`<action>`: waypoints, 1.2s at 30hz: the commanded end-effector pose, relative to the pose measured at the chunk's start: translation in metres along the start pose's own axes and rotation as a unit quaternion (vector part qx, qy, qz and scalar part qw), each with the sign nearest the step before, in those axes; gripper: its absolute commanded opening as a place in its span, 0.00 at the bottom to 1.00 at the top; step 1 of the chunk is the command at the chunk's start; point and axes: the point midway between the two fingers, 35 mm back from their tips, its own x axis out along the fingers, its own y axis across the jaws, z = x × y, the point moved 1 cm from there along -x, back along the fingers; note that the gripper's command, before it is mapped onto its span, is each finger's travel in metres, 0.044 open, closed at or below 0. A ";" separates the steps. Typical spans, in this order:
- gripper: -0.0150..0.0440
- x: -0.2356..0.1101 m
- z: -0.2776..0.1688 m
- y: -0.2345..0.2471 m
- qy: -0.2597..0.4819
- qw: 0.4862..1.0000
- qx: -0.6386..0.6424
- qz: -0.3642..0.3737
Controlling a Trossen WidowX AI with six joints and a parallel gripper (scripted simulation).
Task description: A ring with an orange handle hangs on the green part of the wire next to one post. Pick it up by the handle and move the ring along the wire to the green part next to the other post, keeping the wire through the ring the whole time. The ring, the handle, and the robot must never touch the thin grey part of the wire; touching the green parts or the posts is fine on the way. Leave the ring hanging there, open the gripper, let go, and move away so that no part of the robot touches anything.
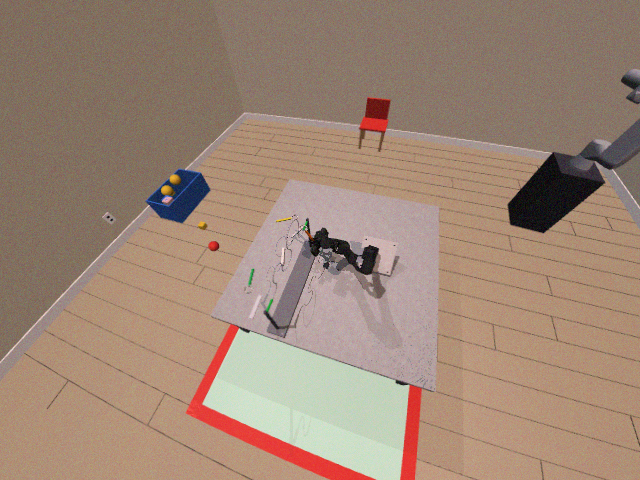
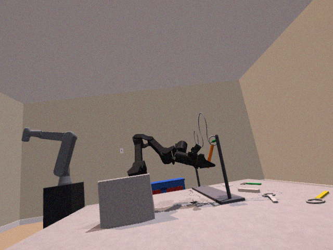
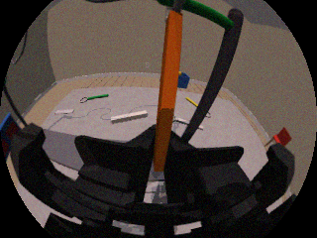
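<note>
The ring (image 2: pixel 209 139) is around the green part (image 2: pixel 214 140) (image 3: pixel 208 11) of the wire, beside the near post (image 2: pixel 222 166) (image 3: pixel 215 74). Its orange handle (image 2: pixel 210 153) (image 3: pixel 169 64) (image 1: pixel 309 234) hangs down, slightly tilted. My gripper (image 3: pixel 158 128) (image 2: pixel 211 164) is shut on the handle's lower part. The ring's top is cut off in the wrist view; whether it touches the wire cannot be told. The thin grey wire (image 2: pixel 199 121) loops up beyond the ring. The other green part (image 1: pixel 269 305) is at the far post (image 1: pixel 272 320) (image 2: pixel 197 176).
The posts stand on a dark base (image 1: pixel 294 294) (image 2: pixel 209 192). Behind it on the table lie a yellow-handled ring (image 2: pixel 322 195), a green-handled ring (image 2: pixel 254 183), a white-handled ring (image 2: pixel 272 198) and a white block (image 2: pixel 248 190). A grey panel (image 2: pixel 125 201) stands near the arm's base.
</note>
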 end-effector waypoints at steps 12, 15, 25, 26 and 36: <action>0.00 0.005 -0.018 -0.005 0.005 1.000 -0.001 -0.002; 0.00 0.006 -0.019 -0.005 0.005 1.000 -0.001 -0.002; 0.00 0.006 -0.019 -0.005 0.005 1.000 -0.001 -0.002; 0.00 0.006 -0.019 -0.005 0.005 1.000 -0.001 -0.002; 0.00 0.006 -0.019 -0.005 0.005 1.000 -0.001 -0.002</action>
